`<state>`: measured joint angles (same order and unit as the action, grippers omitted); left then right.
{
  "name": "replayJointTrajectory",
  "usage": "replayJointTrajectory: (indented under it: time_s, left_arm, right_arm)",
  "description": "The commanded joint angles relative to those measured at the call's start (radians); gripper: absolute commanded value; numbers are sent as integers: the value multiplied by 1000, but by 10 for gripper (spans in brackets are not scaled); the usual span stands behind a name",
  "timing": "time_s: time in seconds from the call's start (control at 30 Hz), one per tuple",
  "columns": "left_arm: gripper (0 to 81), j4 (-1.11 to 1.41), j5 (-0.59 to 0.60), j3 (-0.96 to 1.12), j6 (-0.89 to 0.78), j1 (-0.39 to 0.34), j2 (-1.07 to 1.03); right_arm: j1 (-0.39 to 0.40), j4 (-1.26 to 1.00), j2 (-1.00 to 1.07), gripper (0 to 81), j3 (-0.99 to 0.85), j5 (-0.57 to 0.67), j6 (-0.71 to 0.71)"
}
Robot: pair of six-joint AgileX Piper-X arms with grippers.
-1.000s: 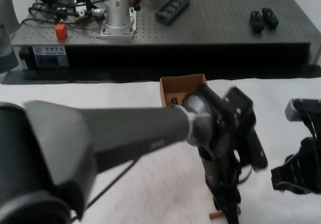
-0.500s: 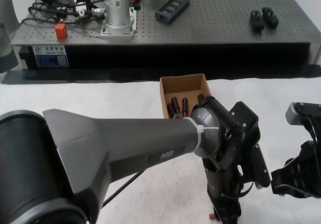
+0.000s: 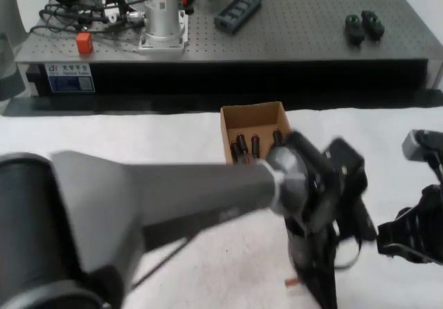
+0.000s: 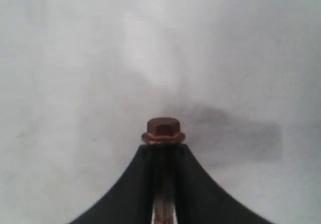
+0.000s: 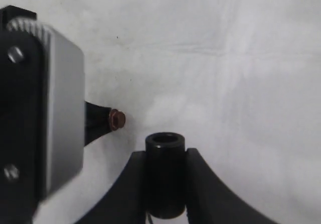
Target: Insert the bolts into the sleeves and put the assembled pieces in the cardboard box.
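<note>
Bolt (image 4: pixel 163 132) tight in nearly closed left gripper (image 4: pixel 163 153)

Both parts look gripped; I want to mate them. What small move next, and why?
Probably ease the bolt toward the open end of the sleeve and line them up: the left fingers clamp the bolt, the right fingers hold the sleeve, and the two sit apart, out of line.

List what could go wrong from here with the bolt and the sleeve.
1. In the right wrist view the bolt sits off to one side of the sleeve mouth, so it may strike the rim rather than enter.
2. The left gripper holds the bolt near its head, with the shank free on the other side, so it could tilt on contact.
3. The right gripper is close to the left; the two could collide.
</note>
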<state>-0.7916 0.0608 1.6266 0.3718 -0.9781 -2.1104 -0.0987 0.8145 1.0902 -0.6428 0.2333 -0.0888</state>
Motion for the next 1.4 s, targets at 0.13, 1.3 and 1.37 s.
replayJointTrajectory:
  time_s: [0.13, 1.3, 1.37]
  left_arm:
    - [7, 251, 184, -142, -405, 222, 298]
    - [7, 1108, 688, -692, -999, 365, 661]
    - [7, 1108, 693, -692, -999, 365, 661]
  right_arm:
    - [-1, -126, -188, 45, 17, 185, 63]
    - [416, -1009, -101, 45, 217, 353, 505]
    - [416, -1041, -85, 45, 217, 353, 507]
